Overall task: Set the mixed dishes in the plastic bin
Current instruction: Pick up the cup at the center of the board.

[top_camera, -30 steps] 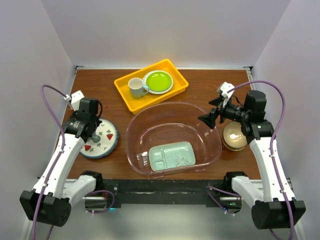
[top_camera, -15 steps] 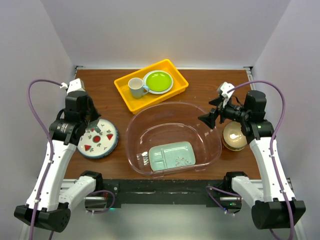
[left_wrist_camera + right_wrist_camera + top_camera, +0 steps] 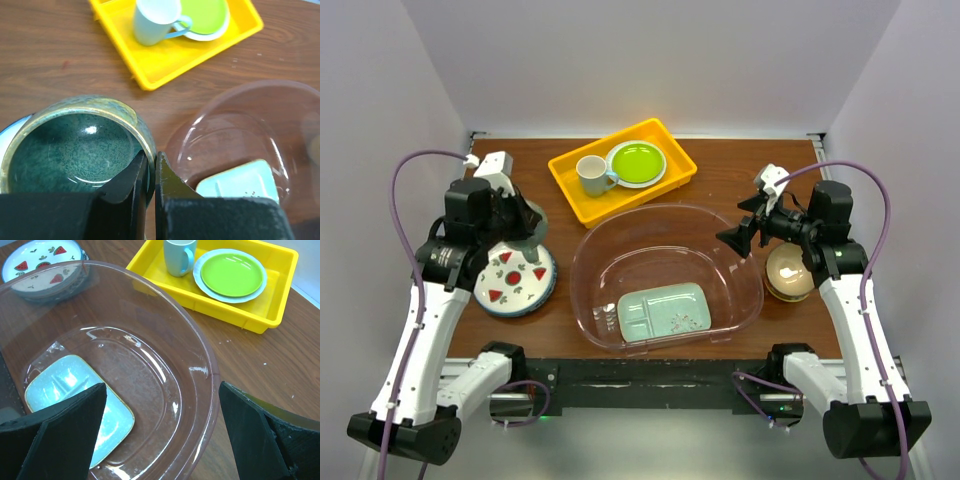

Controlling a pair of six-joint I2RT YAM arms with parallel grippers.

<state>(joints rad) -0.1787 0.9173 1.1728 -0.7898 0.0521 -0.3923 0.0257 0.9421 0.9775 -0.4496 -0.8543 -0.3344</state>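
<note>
My left gripper (image 3: 151, 157) (image 3: 527, 228) is shut on the rim of the dark teal mug (image 3: 75, 145), one finger inside and one outside. It holds the mug tilted above the table, just behind the white plate with red-and-green motifs (image 3: 517, 280) (image 3: 42, 262). The plastic bin (image 3: 665, 212) (image 3: 240, 100) (image 3: 200, 350) sits mid-table with the mint-green divided tray (image 3: 663, 311) (image 3: 75, 400) flat on its floor. Wide open and holding nothing, my right gripper (image 3: 740, 238) (image 3: 162, 390) hangs over the bin's right rim. A tan bowl (image 3: 788, 272) rests right of the bin, under the right arm.
A yellow tray (image 3: 570, 190) (image 3: 165, 70) stands behind the bin, holding a white mug (image 3: 591, 175) (image 3: 179, 255) and a lime-green plate (image 3: 637, 162) (image 3: 232, 274). White walls close in the table on the left, right and back.
The left arm has lifted the teal mug off the motif plate and carried it up and toward the back right. The right arm has not moved.
</note>
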